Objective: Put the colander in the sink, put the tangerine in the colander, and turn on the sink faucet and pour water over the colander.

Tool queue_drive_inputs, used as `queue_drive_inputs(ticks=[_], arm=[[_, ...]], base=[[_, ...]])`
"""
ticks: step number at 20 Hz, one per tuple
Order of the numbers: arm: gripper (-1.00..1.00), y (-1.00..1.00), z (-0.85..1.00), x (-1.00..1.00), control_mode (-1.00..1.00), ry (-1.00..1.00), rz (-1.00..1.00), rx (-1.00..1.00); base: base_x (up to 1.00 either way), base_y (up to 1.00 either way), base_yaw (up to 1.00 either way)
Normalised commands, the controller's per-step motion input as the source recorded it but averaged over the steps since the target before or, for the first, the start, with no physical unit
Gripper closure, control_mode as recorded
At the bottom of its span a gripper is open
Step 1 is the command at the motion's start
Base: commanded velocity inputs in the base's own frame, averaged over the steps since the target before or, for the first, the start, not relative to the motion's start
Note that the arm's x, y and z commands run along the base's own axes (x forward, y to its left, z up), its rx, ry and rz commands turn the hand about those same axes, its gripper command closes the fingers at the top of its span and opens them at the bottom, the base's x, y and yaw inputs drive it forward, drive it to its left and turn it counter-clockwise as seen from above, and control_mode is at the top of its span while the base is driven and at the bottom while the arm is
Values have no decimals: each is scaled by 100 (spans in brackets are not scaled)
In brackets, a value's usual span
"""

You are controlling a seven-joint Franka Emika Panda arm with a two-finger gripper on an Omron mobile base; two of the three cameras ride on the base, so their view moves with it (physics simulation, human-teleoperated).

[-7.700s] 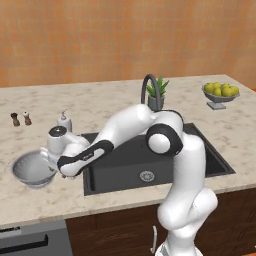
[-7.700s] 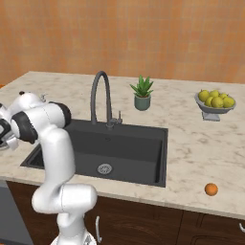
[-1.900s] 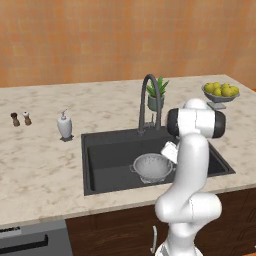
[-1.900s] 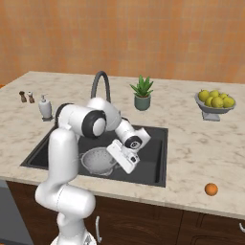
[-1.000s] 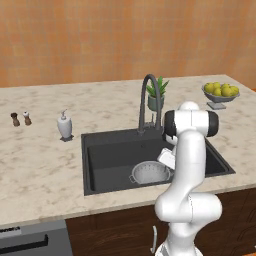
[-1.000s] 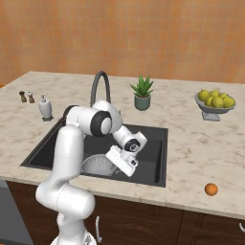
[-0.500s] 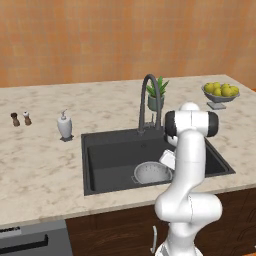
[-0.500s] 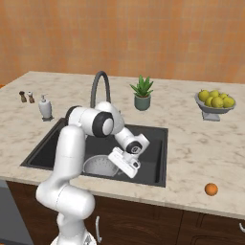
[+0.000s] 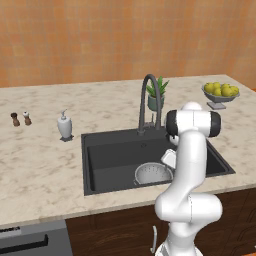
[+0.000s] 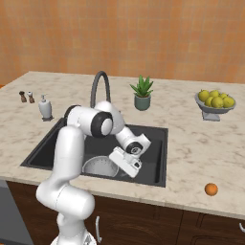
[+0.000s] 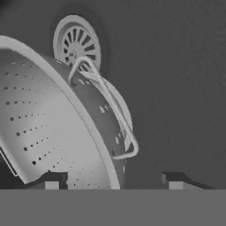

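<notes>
- Along the counter [image 10: 191,143], the black sink [image 10: 158,139] is the landmark, its round drain [image 11: 77,44] on the floor.
- Behind the sink rises the tall faucet [image 10: 98,86].
- Inside the sink sits the colander [image 10: 99,167], upright on the floor near the front wall, wire handle [image 11: 117,110] towards the drain.
- Just right of the colander, low in the sink, hangs the gripper [image 11: 110,180], jaws parted wide astride the colander's rim, holding nothing.
- Well right of the sink, at the counter's front edge, lies the tangerine [image 10: 211,189].
</notes>
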Motion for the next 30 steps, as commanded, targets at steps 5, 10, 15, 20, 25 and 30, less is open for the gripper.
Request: queue_drive_inputs(ticks=[5,10,15,20,25,30], arm=[[-100,-11,54,-3,-100,-8,0,1],[-100,-39,65,-32,-100,-10,0,0],[-100,-39,64,-50,-100,-27,-2,-8],[-100,-31,65,-47,-100,-33,-8,-22],[-100,-34,66,-37,-100,-14,-19,-24],[-100,-37,54,-38,-100,-2,-23,-28]], base=[[0,0,0],[0,0,0],[0,0,0],[0,0,0],[0,0,0],[0,0,0]])
